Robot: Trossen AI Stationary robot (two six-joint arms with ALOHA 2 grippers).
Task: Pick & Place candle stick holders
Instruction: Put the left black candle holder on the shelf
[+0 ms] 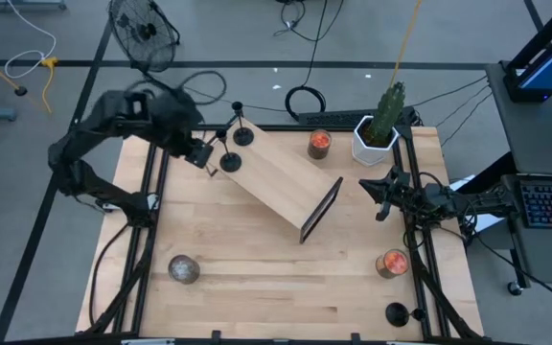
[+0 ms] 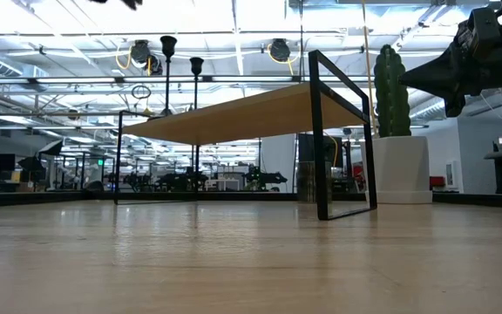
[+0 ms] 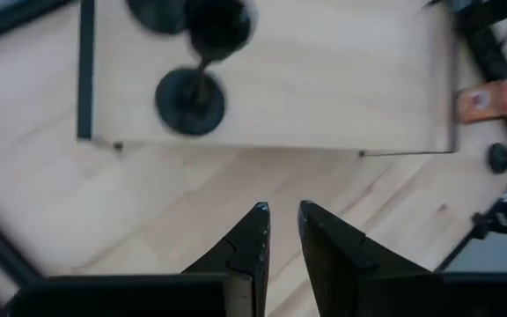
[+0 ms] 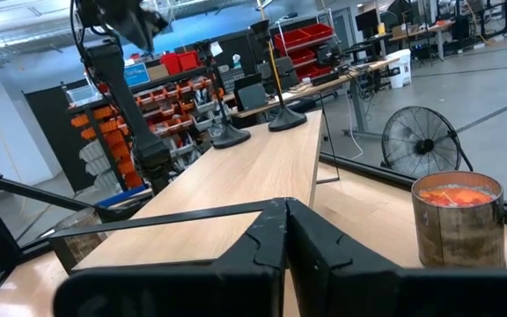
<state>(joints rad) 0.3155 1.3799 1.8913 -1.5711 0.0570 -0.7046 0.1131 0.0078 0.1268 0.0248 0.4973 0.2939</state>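
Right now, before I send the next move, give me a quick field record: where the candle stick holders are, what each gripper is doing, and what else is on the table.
holders on shelf: two candle stick holders at one end of the wooden shelf
holder off shelf: one near the table's edge
left gripper: beside the shelf end, nearly closed, empty
right gripper: shut, empty, near the white pot
other items: two candle jars, a greyish jar
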